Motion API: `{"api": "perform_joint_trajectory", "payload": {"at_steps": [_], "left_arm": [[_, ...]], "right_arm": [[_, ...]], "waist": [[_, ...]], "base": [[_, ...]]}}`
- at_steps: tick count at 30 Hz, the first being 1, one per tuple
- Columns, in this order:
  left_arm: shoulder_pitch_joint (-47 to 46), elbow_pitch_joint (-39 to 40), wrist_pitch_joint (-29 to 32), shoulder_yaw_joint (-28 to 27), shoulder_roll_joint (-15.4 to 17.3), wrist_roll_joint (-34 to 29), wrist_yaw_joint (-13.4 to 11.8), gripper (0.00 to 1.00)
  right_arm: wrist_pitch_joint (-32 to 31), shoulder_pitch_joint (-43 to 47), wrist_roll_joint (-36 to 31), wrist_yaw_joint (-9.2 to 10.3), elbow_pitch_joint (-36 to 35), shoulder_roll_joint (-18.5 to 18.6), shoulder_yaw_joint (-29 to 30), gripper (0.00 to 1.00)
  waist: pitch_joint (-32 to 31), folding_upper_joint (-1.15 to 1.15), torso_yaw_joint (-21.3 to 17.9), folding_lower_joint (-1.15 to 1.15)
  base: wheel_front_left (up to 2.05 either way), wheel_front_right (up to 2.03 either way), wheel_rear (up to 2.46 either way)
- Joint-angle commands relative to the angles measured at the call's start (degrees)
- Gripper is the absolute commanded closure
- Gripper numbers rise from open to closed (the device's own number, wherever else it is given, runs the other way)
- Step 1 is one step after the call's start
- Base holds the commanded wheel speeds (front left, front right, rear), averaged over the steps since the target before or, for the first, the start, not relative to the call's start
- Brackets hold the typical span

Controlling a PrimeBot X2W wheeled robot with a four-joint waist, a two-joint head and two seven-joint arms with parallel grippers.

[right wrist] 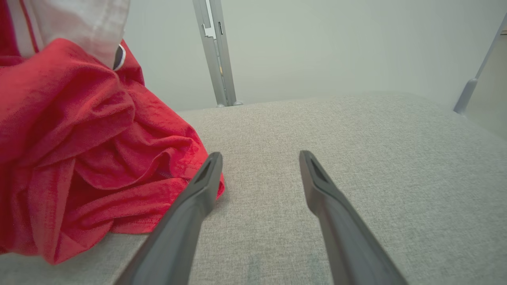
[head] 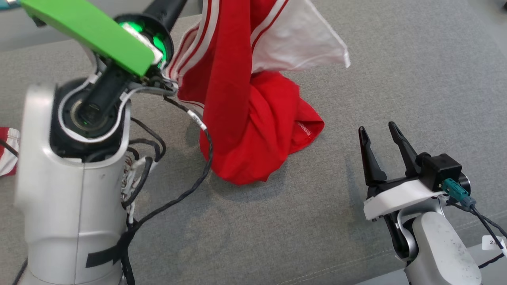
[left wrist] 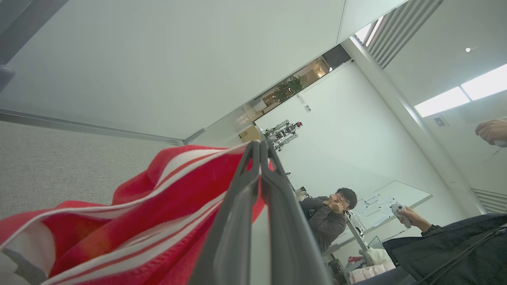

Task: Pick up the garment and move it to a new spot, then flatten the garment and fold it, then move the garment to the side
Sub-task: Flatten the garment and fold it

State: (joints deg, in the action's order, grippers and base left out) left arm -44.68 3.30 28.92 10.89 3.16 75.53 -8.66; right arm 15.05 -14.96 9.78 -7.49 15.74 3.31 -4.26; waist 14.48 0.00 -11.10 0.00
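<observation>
The left gripper (left wrist: 260,149) has its two fingers pressed together on a striped edge of the red and white garment (head: 253,130) and holds it up off the grey cushion (head: 396,79). The top of the cloth hangs in the air while the bottom sits in a crumpled heap on the cushion, nearer its far edge than its near one. The right gripper (head: 376,127) is spread wide with nothing in it, low over the cushion by the near edge and close to the heap's right side. To my eye the pick-up and carry is the step in hand. One pinch on a hem is a thin hold, though I can't quite tell how much cloth sits between the fingers. I'd lift higher so the heap clears the cushion before going sideways, move slowly so the hem doesn't slip, and keep the dangling cloth off the loose cables (head: 208,154) on the left arm.
</observation>
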Motion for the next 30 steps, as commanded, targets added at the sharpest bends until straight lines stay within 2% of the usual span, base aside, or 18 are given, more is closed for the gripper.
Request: {"api": "perform_joint_trajectory", "payload": {"at_steps": [1,5,10,14,18,21,24,30], "left_arm": [[-2.7,2.3,0.8,-0.5,0.0,0.7,-2.5,1.0],[-5.3,6.6,3.5,-1.9,2.4,1.1,-8.3,1.0],[-6.0,11.1,5.1,-6.8,5.4,2.6,-13.2,1.0],[-7.3,12.0,5.8,-5.7,5.9,0.9,-14.6,1.0],[-6.9,10.0,5.2,-1.6,4.1,-0.3,-13.9,1.0],[-5.9,6.2,3.4,3.1,2.2,-2.5,-12.0,1.0],[-5.0,1.8,-0.5,8.1,0.4,-3.4,-9.4,1.0],[-3.5,-9.1,-11.6,18.4,-0.2,-3.6,-4.0,1.0]], "right_arm": [[0.2,-1.0,0.6,-0.01,-0.3,-0.1,-0.2,0.0],[0.2,-1.7,1.9,-0.01,-0.8,-0.3,-0.2,0.0],[0.2,-0.4,3.6,-0.01,-0.6,-0.3,0.1,0.0],[0.2,-0.3,3.7,-0.01,-0.6,-0.4,0.7,0.0],[0.2,-2.3,4.4,-0.01,-0.8,-0.4,-0.2,0.0],[0.2,-3.8,5.5,-0.01,-0.8,-0.3,-2.2,0.0],[0.2,-4.9,6.4,-0.01,-0.8,-0.3,-4.4,0.0],[0.2,-4.6,8.4,-0.01,-1.1,-0.4,-6.7,0.0]], "waist": [[0.6,0.0,-0.8,0.0],[2.3,0.0,-2.3,0.0],[3.5,0.0,-3.3,0.0],[4.2,0.0,-3.0,0.0],[5.2,0.0,-3.6,0.0],[6.1,0.0,-5.0,0.0],[6.7,0.0,-6.8,0.0],[7.2,0.0,-12.0,0.0]], "base": [[0.0,0.0,0.0],[0.0,0.0,0.0],[0.0,0.0,0.0],[0.0,0.0,0.0],[0.0,0.0,0.0],[0.0,0.0,0.0],[0.0,0.0,0.0],[0.0,0.0,0.0]]}}
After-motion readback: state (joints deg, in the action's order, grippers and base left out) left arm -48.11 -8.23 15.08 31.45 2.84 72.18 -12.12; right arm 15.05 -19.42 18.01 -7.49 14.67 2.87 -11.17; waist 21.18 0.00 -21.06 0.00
